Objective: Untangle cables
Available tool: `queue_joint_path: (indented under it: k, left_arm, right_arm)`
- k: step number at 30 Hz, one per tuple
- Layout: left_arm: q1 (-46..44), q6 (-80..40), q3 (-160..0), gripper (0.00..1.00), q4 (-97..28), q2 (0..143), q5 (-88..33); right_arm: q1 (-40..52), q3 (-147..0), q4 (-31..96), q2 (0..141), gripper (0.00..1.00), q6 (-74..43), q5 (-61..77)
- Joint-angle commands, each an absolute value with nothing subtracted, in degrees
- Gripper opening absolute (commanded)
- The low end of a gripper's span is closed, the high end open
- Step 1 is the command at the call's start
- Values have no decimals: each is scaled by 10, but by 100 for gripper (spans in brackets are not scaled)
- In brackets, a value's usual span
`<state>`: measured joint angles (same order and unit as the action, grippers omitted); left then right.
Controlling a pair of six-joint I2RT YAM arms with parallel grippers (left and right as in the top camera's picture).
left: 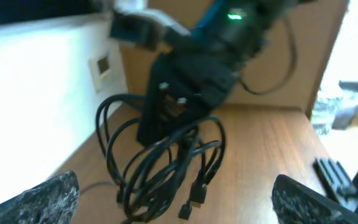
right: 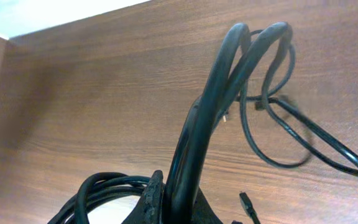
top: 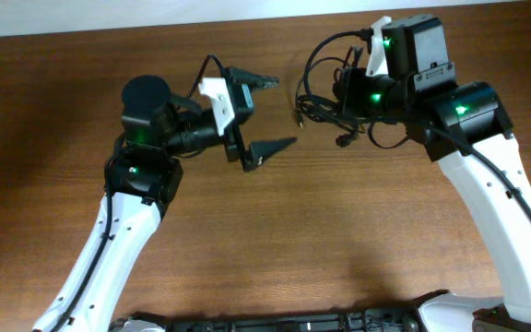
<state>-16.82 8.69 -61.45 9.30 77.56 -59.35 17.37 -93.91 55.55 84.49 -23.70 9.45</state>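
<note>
Brown wood-grain table (top: 275, 231), lower loops of black cables (top: 325, 106) hanging above it

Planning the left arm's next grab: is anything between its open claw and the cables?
Nothing visible. Only bare table lies between the left claw and the cables, which are held bunched in the shut right claw.

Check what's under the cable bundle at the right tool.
Only bare wooden table shows beneath. The cables hang in loops from the shut right tool, plug ends lowest. Whether the plugs touch the wood is unclear. The stretch pinched inside the tool is hidden.
</note>
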Motion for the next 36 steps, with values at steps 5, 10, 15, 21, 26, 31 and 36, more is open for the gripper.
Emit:
queue_joint_path:
  k: [5,10,15,21,26,31,36]
  left_arm:
    - [-179,-223,-619,99,93,769,-530]
    - [-210,-242,-619,99,73,769,-522]
    - [-211,-262,-619,99,18,769,-496]
    - [-211,-293,-619,99,18,769,-471]
    - [-211,-293,-619,99,3,769,-444]
    - [-211,-293,-619,99,1,769,-417]
    - [-211,-344,-619,99,6,769,-400]
  right_arm:
    - [208,-934,525,836,4,-148,80]
    - [251,-934,489,836,4,-155,-17]
    - [254,-934,429,836,4,-154,-42]
    - [256,-934,395,836,4,-137,-42]
    - [255,-934,374,836,4,-135,-41]
    - [255,-934,369,836,4,-135,-42]
    - [254,-934,314,836,4,-124,-59]
